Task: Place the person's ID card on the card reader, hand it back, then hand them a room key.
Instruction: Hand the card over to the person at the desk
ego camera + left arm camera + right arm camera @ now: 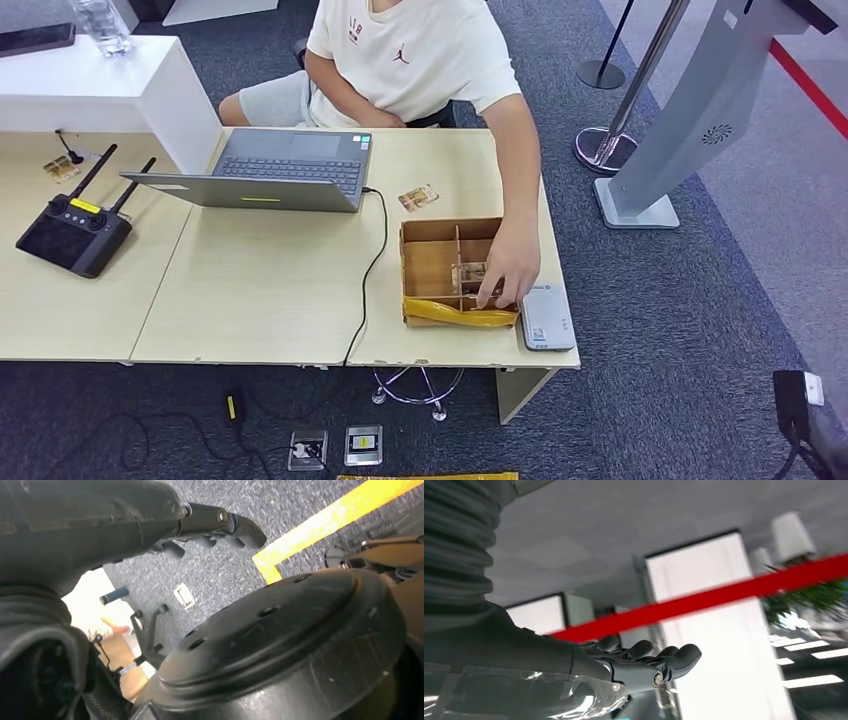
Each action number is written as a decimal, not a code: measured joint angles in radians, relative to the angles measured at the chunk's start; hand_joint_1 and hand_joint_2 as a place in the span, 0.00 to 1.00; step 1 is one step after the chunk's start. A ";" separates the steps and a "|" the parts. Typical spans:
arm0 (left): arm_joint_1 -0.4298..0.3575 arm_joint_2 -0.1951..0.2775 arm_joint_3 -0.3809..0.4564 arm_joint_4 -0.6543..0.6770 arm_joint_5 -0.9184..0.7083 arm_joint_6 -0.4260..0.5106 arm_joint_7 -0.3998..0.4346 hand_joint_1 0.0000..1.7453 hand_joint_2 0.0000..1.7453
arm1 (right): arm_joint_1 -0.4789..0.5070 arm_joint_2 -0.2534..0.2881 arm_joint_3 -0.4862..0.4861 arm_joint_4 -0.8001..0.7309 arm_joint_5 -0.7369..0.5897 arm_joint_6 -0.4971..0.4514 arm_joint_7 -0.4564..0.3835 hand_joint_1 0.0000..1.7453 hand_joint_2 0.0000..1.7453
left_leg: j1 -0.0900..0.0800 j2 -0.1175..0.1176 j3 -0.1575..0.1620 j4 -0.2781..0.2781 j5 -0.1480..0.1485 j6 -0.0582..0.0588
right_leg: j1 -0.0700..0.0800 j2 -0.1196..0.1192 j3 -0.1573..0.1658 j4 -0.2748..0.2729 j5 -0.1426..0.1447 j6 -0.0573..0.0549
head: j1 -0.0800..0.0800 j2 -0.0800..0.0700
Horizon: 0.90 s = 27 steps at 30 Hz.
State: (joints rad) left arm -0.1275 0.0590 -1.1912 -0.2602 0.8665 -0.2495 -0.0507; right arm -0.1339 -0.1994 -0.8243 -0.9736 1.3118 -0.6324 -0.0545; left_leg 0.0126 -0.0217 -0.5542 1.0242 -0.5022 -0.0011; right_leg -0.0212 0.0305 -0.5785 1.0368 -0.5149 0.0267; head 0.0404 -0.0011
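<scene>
Desk [270, 290] of pale wood carries an open grey laptop [270, 172], its black cable [372, 262] running off the front edge toward the floor. To one side sits a black handheld controller with two antennas [72, 228]. A person in a white T-shirt [415, 55] sits behind the desk and reaches one hand [508, 268] into a cardboard divider box [432, 262] near the desk's front edge; the fingers touch a small card [468, 272] lying in one of the compartments. Whether this is the ID card or a room key, I cannot tell. Another patterned card [418, 197] lies flat on the desk between laptop and box. Grey card reader [547, 317] sits just beside the box, at the desk corner, nothing on it.

Left hand [210, 527] hangs low over grey carpet, fingers loosely extended, holding nothing. Right hand [644, 662] is raised, fingers apart and slightly curled, empty; a blurred red belt [724, 592] crosses behind it.

Chrome stanchion [625, 105] and grey kiosk stand [690, 120] are on the carpet past the desk end.
</scene>
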 joint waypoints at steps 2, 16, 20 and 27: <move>-0.001 -0.001 0.000 0.000 0.002 0.000 0.000 0.00 0.00 | 0.004 0.028 -0.065 0.051 0.038 0.000 -0.011 0.00 1.00 | 0.001 0.002 0.001 0.000 -0.001 0.000 | 0.001 0.002 0.000 0.000 0.000 0.000 | 0.000 0.000; -0.004 -0.002 -0.001 0.000 -0.010 0.000 0.001 0.00 0.00 | -0.012 0.104 -0.334 0.512 0.246 0.029 0.130 0.00 1.00 | 0.002 0.004 0.001 0.000 -0.001 -0.001 | 0.002 0.004 0.001 0.001 -0.001 -0.001 | 0.000 0.000; -0.005 -0.002 -0.001 0.000 -0.021 0.000 0.010 0.00 0.00 | -0.011 0.117 -0.355 0.624 0.255 0.082 0.172 0.00 1.00 | 0.003 0.004 0.001 0.000 -0.001 -0.002 | 0.003 0.004 0.001 0.001 -0.001 -0.002 | 0.000 0.000; -0.006 0.000 -0.004 0.000 -0.034 0.000 0.033 0.00 0.00 | -0.006 0.136 -0.389 0.754 0.245 0.218 0.228 0.00 1.00 | 0.002 0.004 0.001 0.000 -0.001 -0.002 | 0.003 0.004 0.001 0.001 -0.001 -0.002 | 0.000 0.000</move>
State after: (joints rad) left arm -0.1334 0.0595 -1.1953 -0.2601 0.8325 -0.2495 -0.0175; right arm -0.1398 -0.0636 -1.2135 -0.2200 1.5564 -0.4145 0.1737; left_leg 0.0150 -0.0177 -0.5529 1.0238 -0.5033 -0.0026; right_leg -0.0185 0.0344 -0.5775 1.0376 -0.5160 0.0248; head 0.0409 -0.0011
